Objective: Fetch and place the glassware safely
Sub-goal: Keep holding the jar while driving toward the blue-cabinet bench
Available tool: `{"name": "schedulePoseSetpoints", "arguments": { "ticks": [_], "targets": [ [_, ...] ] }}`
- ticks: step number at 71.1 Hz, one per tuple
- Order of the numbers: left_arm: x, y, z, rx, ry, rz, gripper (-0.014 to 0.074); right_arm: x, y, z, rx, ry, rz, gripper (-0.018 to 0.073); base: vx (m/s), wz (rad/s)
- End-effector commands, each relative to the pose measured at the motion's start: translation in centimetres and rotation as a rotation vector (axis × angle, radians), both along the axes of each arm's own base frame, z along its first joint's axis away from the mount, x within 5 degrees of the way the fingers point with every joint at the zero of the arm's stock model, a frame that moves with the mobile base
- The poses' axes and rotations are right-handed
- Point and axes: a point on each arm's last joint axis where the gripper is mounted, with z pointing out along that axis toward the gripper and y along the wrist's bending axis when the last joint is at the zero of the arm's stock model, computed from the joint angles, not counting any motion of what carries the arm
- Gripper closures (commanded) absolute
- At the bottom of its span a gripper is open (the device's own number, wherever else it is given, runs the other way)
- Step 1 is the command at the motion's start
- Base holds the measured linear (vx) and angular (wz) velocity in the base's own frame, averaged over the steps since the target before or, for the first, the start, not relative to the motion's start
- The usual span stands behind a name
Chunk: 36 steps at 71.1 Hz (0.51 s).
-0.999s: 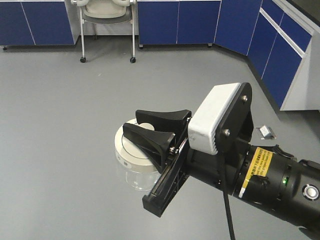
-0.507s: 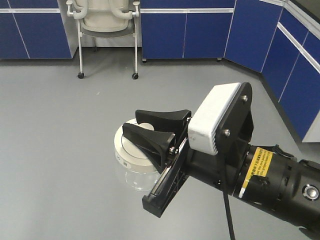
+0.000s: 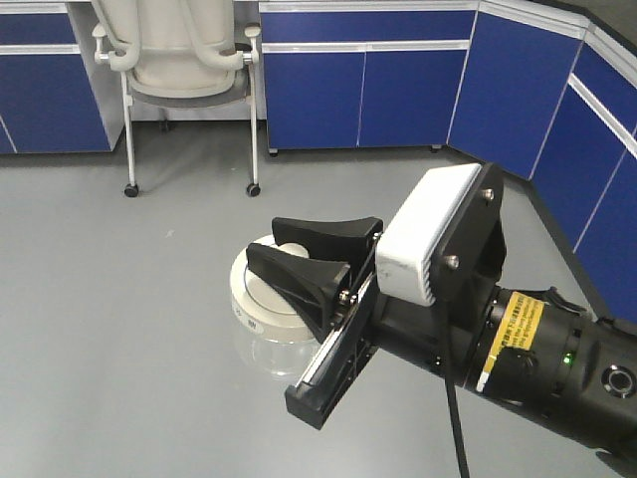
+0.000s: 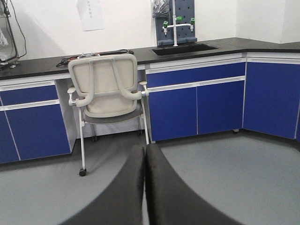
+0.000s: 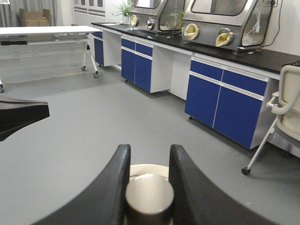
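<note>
The jar (image 3: 261, 344) is held off the ground, out in front of the robot, by the right gripper (image 3: 265, 237). The black fingers (image 3: 299, 284) are drawn in to a narrow gap and pinched on the knob (image 3: 292, 251) at the middle of the cream lid (image 3: 247, 304). From the right wrist, the knob is seen squeezed between both fingers, with the lid's rim showing just behind it. The lid's round edge is pushed out past the fingers on the left. The glass body hangs below the lid, and nothing else is seen touching it.

Grey floor (image 3: 109, 329) is seen beneath the jar and on every side of it. Ahead, the floor is bounded by blue cabinets (image 3: 358, 95) under a black counter (image 4: 197, 47). That run turns a corner and comes back along the right, which is the nearer edge. A wheeled chair (image 3: 179, 60) is parked against the cabinets, ahead and to the left, well apart from the jar.

The left gripper (image 4: 144, 161) is seen fully closed, finger against finger, with nothing held. A black wedge (image 5: 21, 115) is seen at the left edge of the right wrist view, well apart from the jar; what it belongs to cannot be told.
</note>
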Motion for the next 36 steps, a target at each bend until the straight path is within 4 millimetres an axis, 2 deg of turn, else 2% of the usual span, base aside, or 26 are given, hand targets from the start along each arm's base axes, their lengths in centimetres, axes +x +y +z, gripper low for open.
{"name": "schedulePoseSetpoints", "arguments": {
  "ticks": [1, 36],
  "targets": [
    [0.05, -0.05, 1.58, -0.016, -0.091, -0.006, 0.0603, -0.56, -0.16, 2.54, 0.120, -0.079, 0.034, 0.0563, 0.50, -0.01],
    [0.05, -0.05, 1.58, -0.016, -0.091, -0.006, 0.0603, -0.56, -0.16, 2.53, 0.118, -0.079, 0.034, 0.0563, 0.47, -0.01]
  ]
}}
